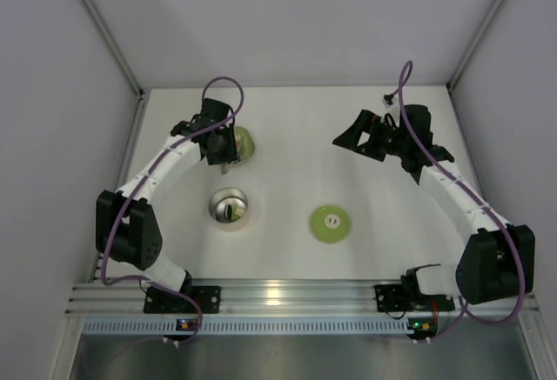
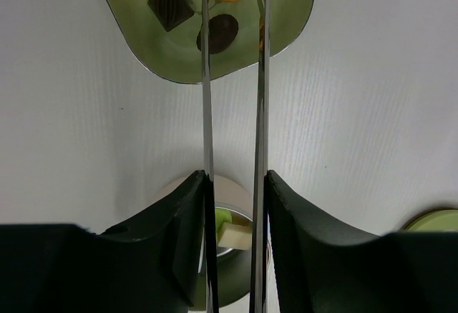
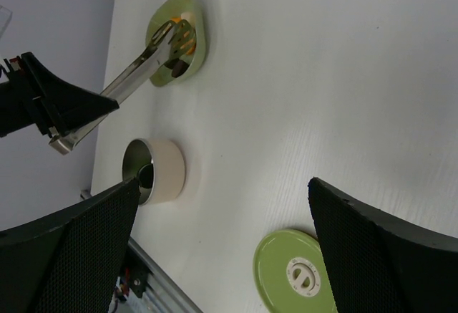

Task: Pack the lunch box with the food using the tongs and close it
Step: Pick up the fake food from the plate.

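- Tongs [image 2: 207, 112] are pinched between the pads of the left gripper [image 2: 236, 180], which press on both thin arms. The arms stand slightly apart.
- Their long axis runs from the gripper away from the arm bases. The hinge end is raised over the box [image 3: 166, 170] side, and the tips slant down into the dish [image 2: 286, 12].
- The tips reach in among the food [image 2: 218, 32], with an orange piece between them. Whether it is gripped cannot be told, as the tips run out of the left wrist view.
- Risk: too light a squeeze would probably let a piece slip out, and it would drop on the bare table between dish and box.
- Risk: the smooth, thin arms could twist or slide in the pads, sending the tips off line.
- Risk: tips pressed low could drag or tip the dish.
- The box sits near the dish, open, with a yellow-green piece inside.
- The lid [image 3: 297, 273] lies flat, well apart from the box.
- The right gripper [image 3: 223, 184] hovers with jaws spread wide, holding nothing.
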Robot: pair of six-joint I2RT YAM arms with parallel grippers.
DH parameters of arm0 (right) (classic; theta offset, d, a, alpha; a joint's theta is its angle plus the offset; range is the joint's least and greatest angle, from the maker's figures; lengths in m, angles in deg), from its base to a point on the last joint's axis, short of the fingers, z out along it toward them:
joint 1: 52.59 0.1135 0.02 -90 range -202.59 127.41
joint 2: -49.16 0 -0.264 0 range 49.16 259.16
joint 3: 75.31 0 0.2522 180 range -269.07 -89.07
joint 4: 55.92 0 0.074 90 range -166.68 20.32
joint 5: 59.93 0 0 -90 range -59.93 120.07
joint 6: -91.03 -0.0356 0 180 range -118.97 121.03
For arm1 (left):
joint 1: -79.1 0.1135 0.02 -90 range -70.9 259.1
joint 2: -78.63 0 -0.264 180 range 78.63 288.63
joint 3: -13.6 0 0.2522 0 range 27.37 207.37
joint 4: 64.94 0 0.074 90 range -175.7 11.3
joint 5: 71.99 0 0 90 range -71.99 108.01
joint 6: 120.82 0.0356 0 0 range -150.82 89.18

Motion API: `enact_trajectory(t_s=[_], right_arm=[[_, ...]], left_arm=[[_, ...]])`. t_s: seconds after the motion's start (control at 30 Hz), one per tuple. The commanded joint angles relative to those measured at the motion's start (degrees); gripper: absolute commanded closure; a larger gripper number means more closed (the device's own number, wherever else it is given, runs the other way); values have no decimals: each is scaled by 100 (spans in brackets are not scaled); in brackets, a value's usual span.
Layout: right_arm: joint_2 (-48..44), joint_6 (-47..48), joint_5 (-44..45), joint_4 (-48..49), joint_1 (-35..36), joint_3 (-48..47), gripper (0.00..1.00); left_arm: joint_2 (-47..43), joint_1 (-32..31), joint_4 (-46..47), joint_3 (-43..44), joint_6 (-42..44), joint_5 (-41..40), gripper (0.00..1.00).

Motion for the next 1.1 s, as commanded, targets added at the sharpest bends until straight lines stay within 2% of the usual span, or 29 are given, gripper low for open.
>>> enact_trajectory(t_s=[0.0,1.07], right_arm=[[-21,104,-4,146,-64,12,1],[15,166,-30,147,-64,4,1]], left_arm=[[-30,26,339,83,-63,-136,57],[489,18,234,742,-54,-365,56]])
